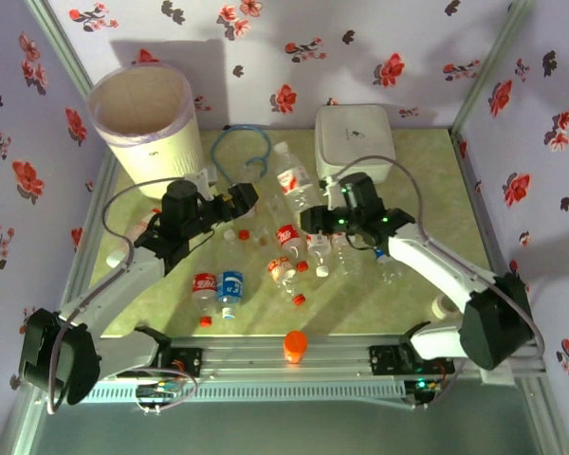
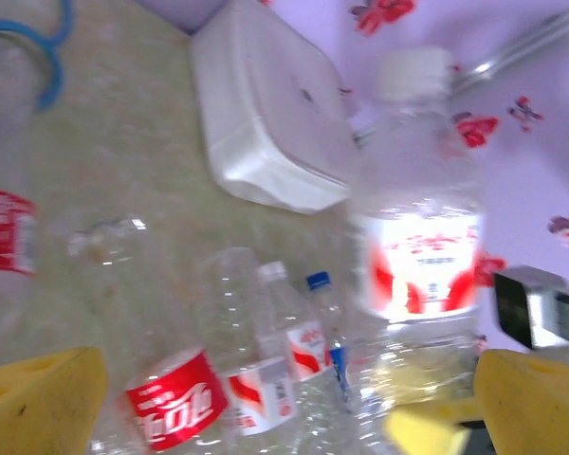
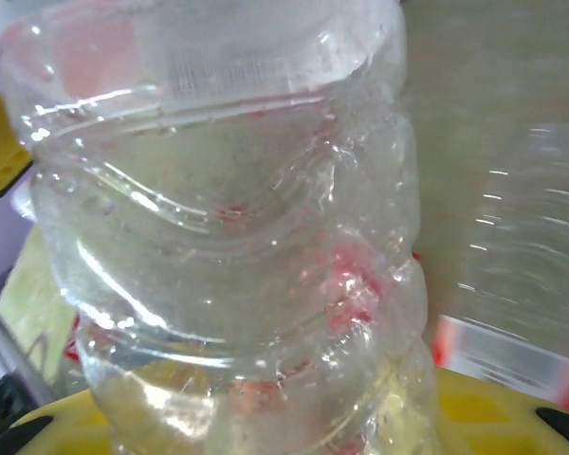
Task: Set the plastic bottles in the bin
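Observation:
Several plastic bottles (image 1: pixel 283 268) lie scattered mid-table, among them a red-labelled one (image 1: pixel 205 286) and a blue-labelled one (image 1: pixel 230 286). The bin (image 1: pixel 144 116), cream with a lilac bag at its rim, stands at the back left. My right gripper (image 1: pixel 313 221) is shut on a clear ribbed bottle (image 3: pixel 228 237) that sits between its yellow fingers (image 3: pixel 512 408). My left gripper (image 1: pixel 245 197) hangs open over the pile, with its yellow fingertips (image 2: pixel 38 403) wide apart and nothing between them. Below it lie a red-labelled bottle (image 2: pixel 175 408) and a white-capped bottle (image 2: pixel 417 237).
A flat white lidded box (image 1: pixel 356 137) sits at the back right, also in the left wrist view (image 2: pixel 266 114). A blue cable loop (image 1: pixel 242 152) lies between bin and box. An orange knob (image 1: pixel 295 346) stands on the front rail. Flowered walls enclose the table.

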Robot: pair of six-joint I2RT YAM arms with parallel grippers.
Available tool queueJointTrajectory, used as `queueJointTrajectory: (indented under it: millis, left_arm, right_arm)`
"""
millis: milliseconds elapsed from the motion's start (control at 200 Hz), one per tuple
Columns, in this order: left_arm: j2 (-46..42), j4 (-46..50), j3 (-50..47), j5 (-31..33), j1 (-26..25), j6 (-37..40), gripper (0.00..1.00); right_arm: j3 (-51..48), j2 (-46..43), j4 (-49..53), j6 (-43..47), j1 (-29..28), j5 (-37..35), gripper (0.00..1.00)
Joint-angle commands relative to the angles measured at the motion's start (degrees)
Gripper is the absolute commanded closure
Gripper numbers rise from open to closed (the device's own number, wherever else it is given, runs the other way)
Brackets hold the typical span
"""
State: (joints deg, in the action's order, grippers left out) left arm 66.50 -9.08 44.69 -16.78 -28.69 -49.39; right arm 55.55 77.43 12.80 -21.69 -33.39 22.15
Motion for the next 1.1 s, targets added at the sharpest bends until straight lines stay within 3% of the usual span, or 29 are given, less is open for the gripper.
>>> queueJointTrajectory:
  millis: [0, 155, 325, 525, 700, 805, 945, 1095]
  left_arm:
    - [2.16, -4.78, 1.06, -1.07, -2.34, 0.12, 0.0]
    - [7.06, -11.21, 1.03, -1.09, -4.26, -2.61, 0.0]
    - [10.97, -11.2, 3.12, -1.2, -4.98, -2.89, 0.01]
    - [11.55, -10.78, 3.94, -1.16, -4.99, -3.0, 0.27]
    - [11.72, -9.85, 4.39, -1.17, -4.97, -3.28, 0.39]
    - [11.4, -8.08, 5.29, -1.17, -4.48, -2.24, 0.47]
    - [10.09, -7.82, 7.74, -0.89, -3.98, 1.91, 0.47]
    - [8.27, -0.96, 15.31, -0.2, -0.34, 9.96, 0.47]
  right_arm:
    - [2.66, 2.58, -8.15, -1.07, -2.72, 3.93, 0.55]
    - [4.12, 5.68, -9.2, -1.57, -5.57, 4.06, 0.55]
    - [4.21, 6.88, -11.03, -1.97, -7.04, 3.2, 0.55]
    - [6.29, 9.06, -8.94, 0.46, -8.83, 0.87, 0.55]
    - [6.62, 9.65, -9.97, 0.6, -8.97, 0.36, 0.54]
    - [7.03, 9.12, -9.13, 1.57, -8.95, -0.02, 0.4]
    - [8.48, 7.04, -6.71, 2.2, -8.33, -0.02, 0.01]
    - [8.83, 0.84, -5.16, 2.61, -6.75, -3.59, 0.01]
